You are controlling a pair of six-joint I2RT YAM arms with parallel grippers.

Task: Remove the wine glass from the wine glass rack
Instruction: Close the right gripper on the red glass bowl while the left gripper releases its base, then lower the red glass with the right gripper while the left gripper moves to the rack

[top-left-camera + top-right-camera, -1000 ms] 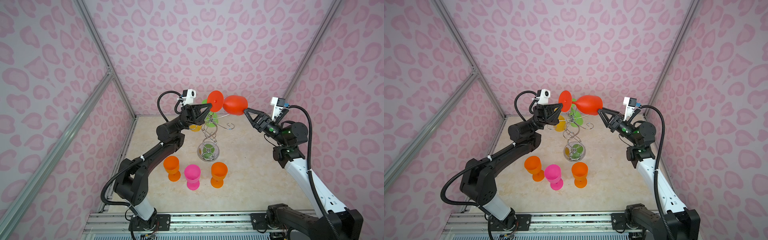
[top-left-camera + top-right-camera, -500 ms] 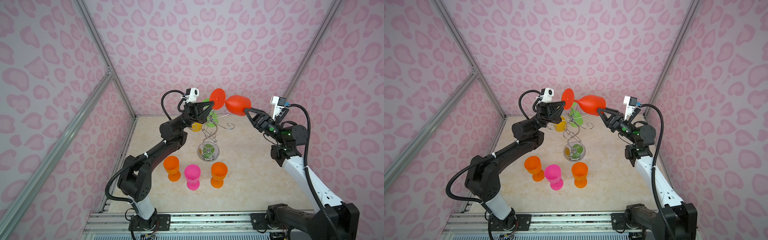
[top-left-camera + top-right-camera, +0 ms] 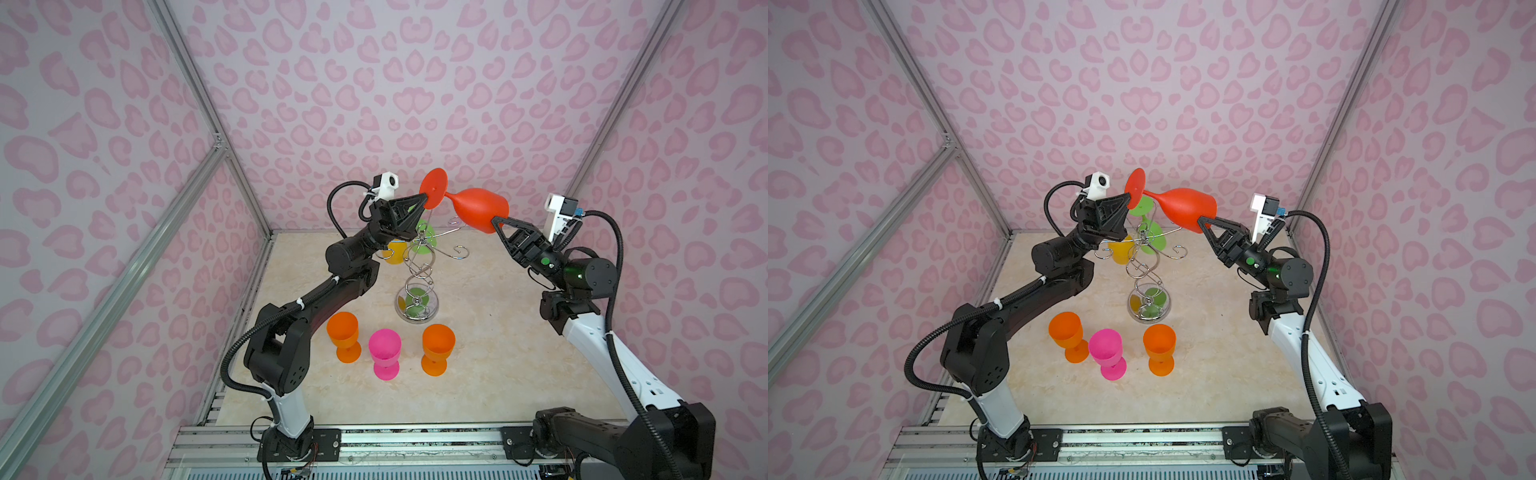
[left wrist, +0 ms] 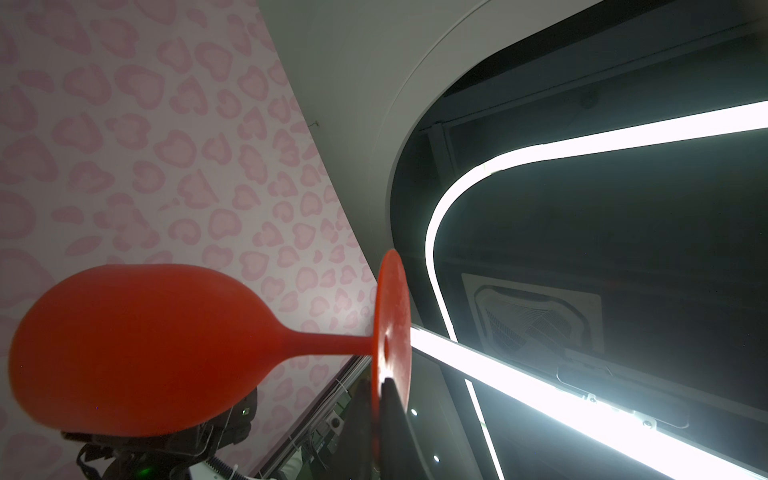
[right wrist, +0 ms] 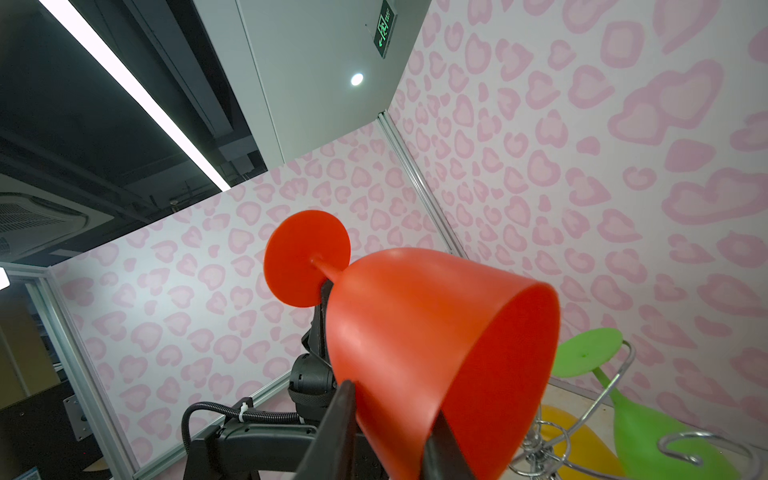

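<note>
Since a second ago the right gripper's [image 3: 495, 219] jaws are drawn in astride the bowl rim of the red wine glass [image 3: 478, 205]; a firm clamp cannot be told. The foot is pinched tight by the left gripper [image 3: 424, 198]. The glass is held level above the wine glass rack [image 3: 419, 266], clear of the hooks; a handover is judged under way.

Counted: one rack. One green glass [image 5: 648, 428] and one yellow glass [image 3: 394, 251] are hung on it. Two orange glasses [image 3: 343, 330] and one pink glass [image 3: 384, 345] are stood on the table.

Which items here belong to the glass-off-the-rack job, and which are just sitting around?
In the job: red wine glass, held sideways, clear of the wine glass rack; left tool pinching its foot; right tool at its bowl rim.
Just there: green glass and yellow glass hanging on the rack; two orange glasses and pink glass standing on the table.
</note>
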